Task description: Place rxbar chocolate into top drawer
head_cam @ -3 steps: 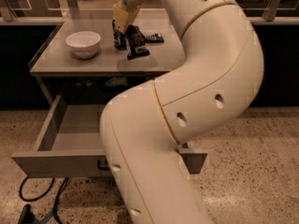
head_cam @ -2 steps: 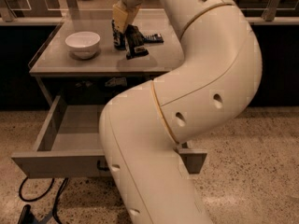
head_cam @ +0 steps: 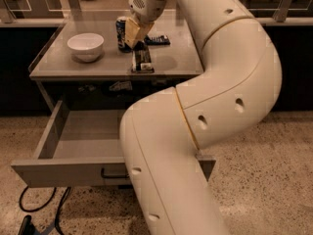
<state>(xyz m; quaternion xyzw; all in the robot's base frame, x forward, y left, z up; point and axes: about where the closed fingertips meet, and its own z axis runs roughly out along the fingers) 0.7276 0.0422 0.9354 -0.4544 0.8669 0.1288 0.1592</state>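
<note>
The rxbar chocolate (head_cam: 142, 60) is a dark bar with pale print, long axis toward me, over the front part of the grey tabletop (head_cam: 63, 65). My gripper (head_cam: 136, 39) comes down from above with its pale fingers shut on the bar's far end. Whether the bar rests on the table or hangs just above it I cannot tell. Below, the top drawer (head_cam: 63, 173) is pulled open, its grey inside bare, and its dark handle (head_cam: 115, 173) is partly hidden behind my arm.
A white bowl (head_cam: 85, 46) stands at the table's left. A soda can (head_cam: 122, 32) is just behind the gripper and a dark blue packet (head_cam: 157, 40) lies to its right. My big white arm (head_cam: 215, 106) covers the drawer's right part. Black cables (head_cam: 44, 212) lie on the floor.
The gripper has come down, and the bar has moved with it, turning from tilted to lengthwise. Bowl and can stayed put.
</note>
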